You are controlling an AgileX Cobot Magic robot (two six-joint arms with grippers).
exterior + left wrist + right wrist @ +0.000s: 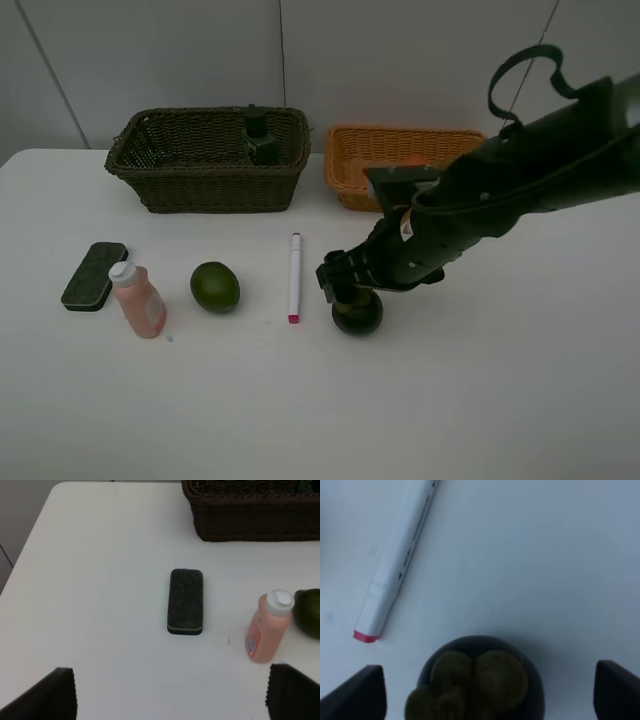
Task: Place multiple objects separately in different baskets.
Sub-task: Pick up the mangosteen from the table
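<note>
1. Mangosteen [358,315] sits around the middle of the white table [480,400], calyx up. My right gripper [348,288] hangs directly over it, jaws spread wide to either side of the fruit, touching nothing and holding nothing. I read that straddle as the line-up for a grasp.
2. Just beside the fruit, the white marker [295,272] lies flat with its pink tip toward the near edge. It is close enough that a careless closing could nudge it.
3. Along the same row, well apart from each other, are the round green fruit [215,287], the pink bottle [140,303] standing upright on its base, and the eraser block [93,275] lying flat. I judge the spacing leaves room for each to be picked alone.
4. My left gripper [170,695] waits on the near side of the eraser, fingers fully apart and empty, apparently parked while the other arm works.
5. At the far edge, the dark basket [180,185] holds the pump bottle [260,135], upright against its far wall. The orange basket [350,175] stands just beside it, partly behind my right arm, and I can see something orange-red inside.
6. Count: two baskets, two grippers, at least two objects in baskets, five objects on the table, two of them fruit. My guess is that the fruit goes to the orange basket.
</note>
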